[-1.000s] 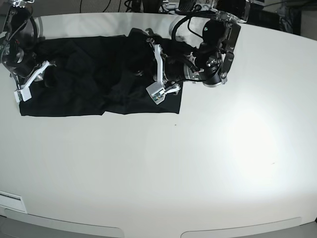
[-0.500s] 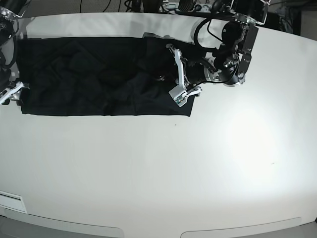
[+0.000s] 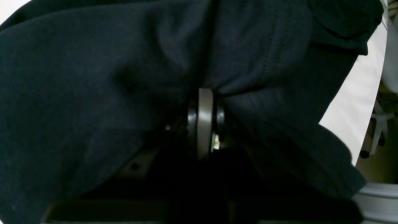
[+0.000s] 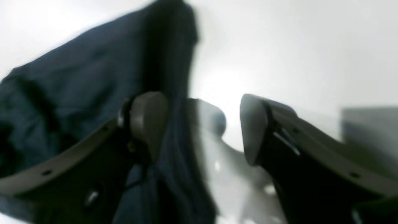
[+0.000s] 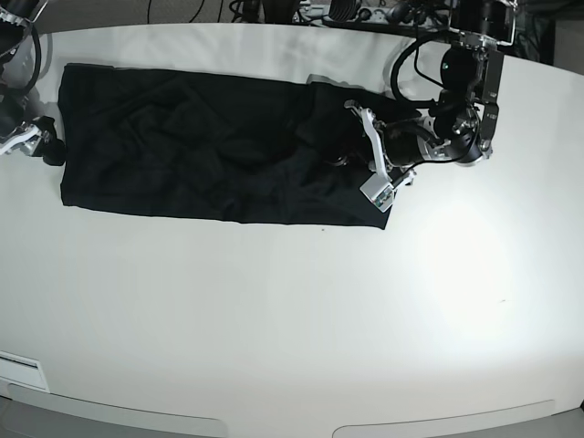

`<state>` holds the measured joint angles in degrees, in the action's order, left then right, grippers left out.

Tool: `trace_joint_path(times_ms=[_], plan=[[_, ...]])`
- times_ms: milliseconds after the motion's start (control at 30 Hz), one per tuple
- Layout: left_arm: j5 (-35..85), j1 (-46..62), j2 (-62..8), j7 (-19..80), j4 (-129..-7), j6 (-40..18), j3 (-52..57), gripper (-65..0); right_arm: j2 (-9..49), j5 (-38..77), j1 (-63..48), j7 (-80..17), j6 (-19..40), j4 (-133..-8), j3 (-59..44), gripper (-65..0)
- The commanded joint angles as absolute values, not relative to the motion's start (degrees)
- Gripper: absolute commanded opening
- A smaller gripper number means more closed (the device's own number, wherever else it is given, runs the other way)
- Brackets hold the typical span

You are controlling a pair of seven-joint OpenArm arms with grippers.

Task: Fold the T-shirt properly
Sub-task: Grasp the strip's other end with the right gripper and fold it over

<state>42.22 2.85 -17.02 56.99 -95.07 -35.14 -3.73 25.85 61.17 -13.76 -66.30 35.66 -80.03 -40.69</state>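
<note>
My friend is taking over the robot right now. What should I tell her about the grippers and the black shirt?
Left gripper: shut on the T-shirt, pinching a bunch of cloth at its end.
Right gripper: open, holding nothing; cloth lies by one fingertip, at the shirt's other end.
T-shirt: spread in a long, wrinkled strip across the far side of the white table.
Done: the shirt is laid out lengthwise, seemingly already doubled.
Left: smooth the wrinkles and fold it shorter; probably the right gripper must take hold again first.
</note>
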Motion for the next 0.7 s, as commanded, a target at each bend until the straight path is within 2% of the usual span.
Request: trace_joint_path(times_ms=[0,367,500,667], plan=[[41.80,2.35,-17.45,58.06,-95.50,-34.89,-3.57,-65.0,26.68,61.69,-13.80,-68.64,36.05,-79.81,-40.07,-24.2],[42.52,2.33,-17.32,58.11,-95.50,-34.87,-3.57,-65.0,24.77,62.22,-13.78,-71.00,38.65,-79.83,-26.72,-24.3],[42.52,2.33,-17.32,58.06,-95.50,-34.89,-3.57,-65.0,24.77,63.33,-13.80,-72.66,38.70,-81.36,-25.06,-24.3],[42.72,2.02,-17.30,57.84,-95.53,-34.87,-3.57,-65.0,24.77,70.24,-13.78,-80.00,40.00,-84.18,-25.06,-24.3]])
